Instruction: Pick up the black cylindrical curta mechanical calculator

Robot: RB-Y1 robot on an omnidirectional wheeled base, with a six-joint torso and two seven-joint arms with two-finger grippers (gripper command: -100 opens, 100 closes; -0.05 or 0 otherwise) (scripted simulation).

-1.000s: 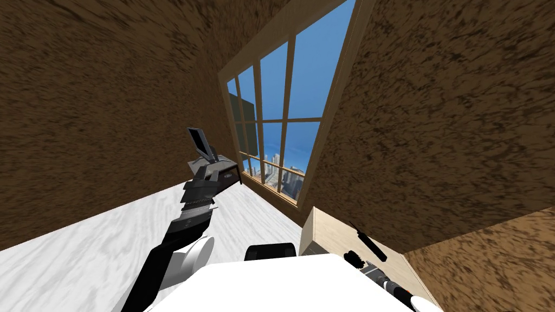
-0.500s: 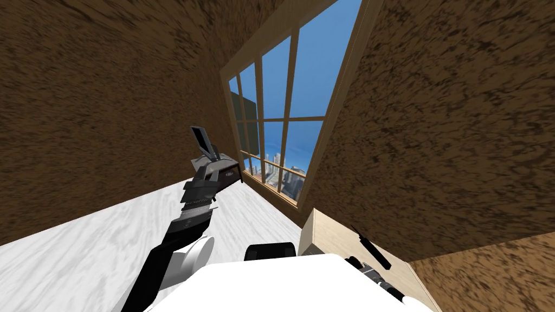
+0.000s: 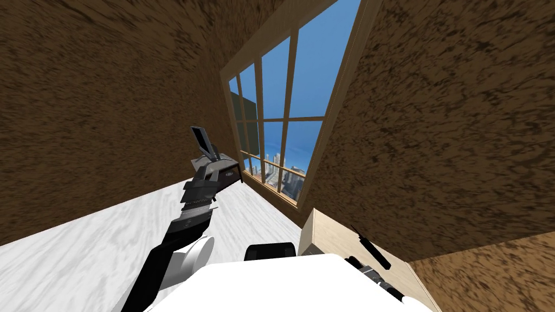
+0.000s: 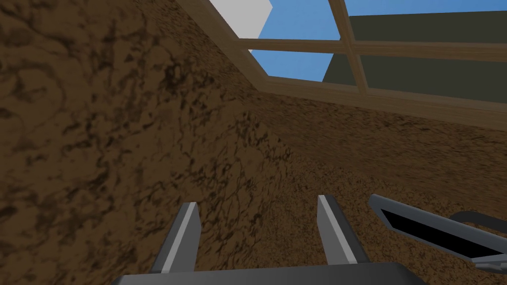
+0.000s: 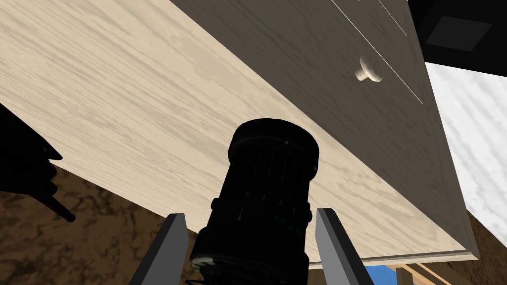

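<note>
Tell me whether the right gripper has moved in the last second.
Yes. Against the black rod on the cabinet, the right gripper has moved left, to the black calculator; the small shift of the room is the head camera's.

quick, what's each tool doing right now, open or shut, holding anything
Left tool: open, empty.
Right tool: open, straddling the black calculator, not gripping it.

No text, label, brand or number can be read. The calculator (image 5: 267,198) bears only tiny pale dots, too small to read; the desk (image 5: 148,99) shows plain wood grain.
</note>
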